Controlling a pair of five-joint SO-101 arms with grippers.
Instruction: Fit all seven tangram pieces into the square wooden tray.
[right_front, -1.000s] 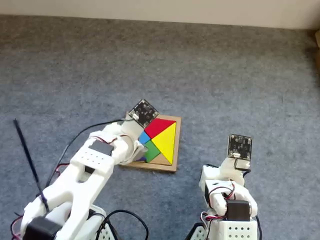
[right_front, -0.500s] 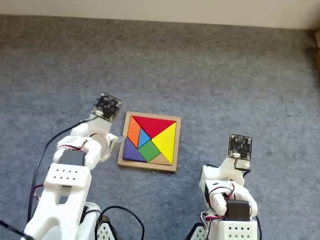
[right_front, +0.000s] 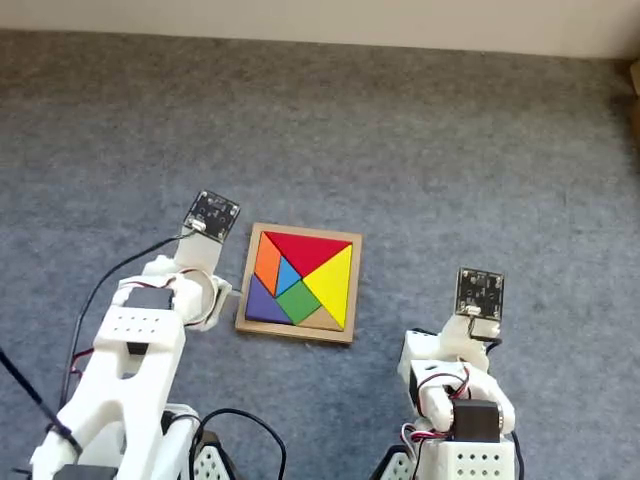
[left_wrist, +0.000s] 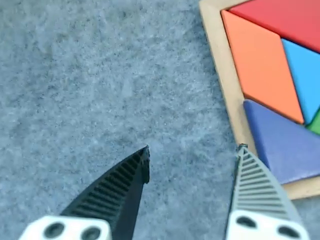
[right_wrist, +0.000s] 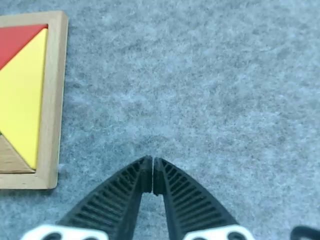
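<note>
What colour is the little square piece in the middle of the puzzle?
Green. The square piece shows best in the high view.

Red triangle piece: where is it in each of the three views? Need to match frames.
High view: the red triangle fills the far side of the wooden tray, away from the arms.
Left wrist view: the red triangle lies beyond the orange piece and meets the blue piece.
Right wrist view: the red triangle sits against the yellow triangle.
Shared landmark: the wooden tray's pale rim.
</note>
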